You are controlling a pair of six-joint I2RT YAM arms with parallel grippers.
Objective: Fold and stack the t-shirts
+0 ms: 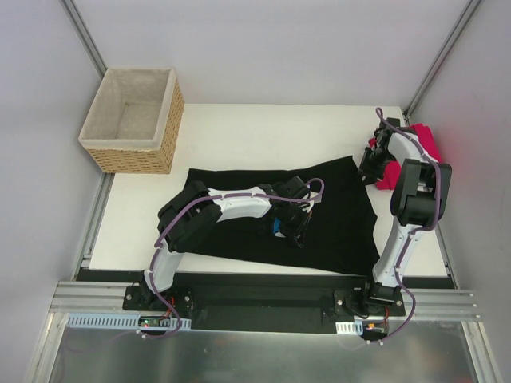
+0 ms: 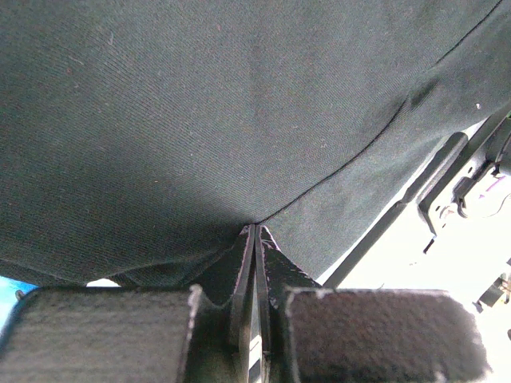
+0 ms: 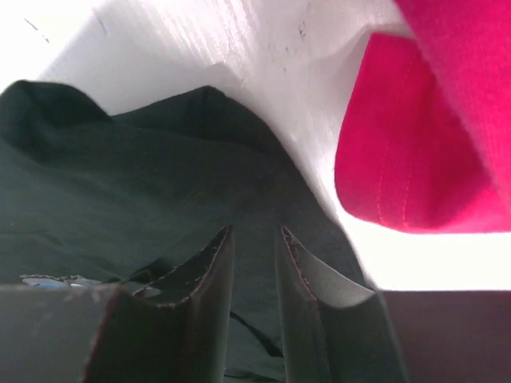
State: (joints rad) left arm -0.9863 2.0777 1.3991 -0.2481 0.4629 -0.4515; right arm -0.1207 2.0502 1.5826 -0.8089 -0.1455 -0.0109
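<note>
Working from the black t-shirt as the reference: it lies spread across the middle of the white surface, mostly flat, with its near-left part bunched under the left arm. The left hand sits over the shirt's centre, fingers pressed together and clamped on a fold of the black cloth, which drapes away from the tips in the wrist view. A sliver of the blue print shows just beside that hand, so the printed side appears to be turned under there. My reading is that the centre pinch is meant to lift or carry a fold across. The right hand hovers at the shirt's far-right corner, fingers a narrow gap apart with black cloth below them. I cannot tell whether any cloth is caught between them; it looks placed to work that corner and keep the hem straight. The pinkish-red t-shirt lies crumpled just beyond that same corner, against the side wall, unfolded and apart from the work. The wicker basket stands off the shirt's far-left corner, near but not touching. Judged progress: early, first fold in hand, nothing stacked.
</note>
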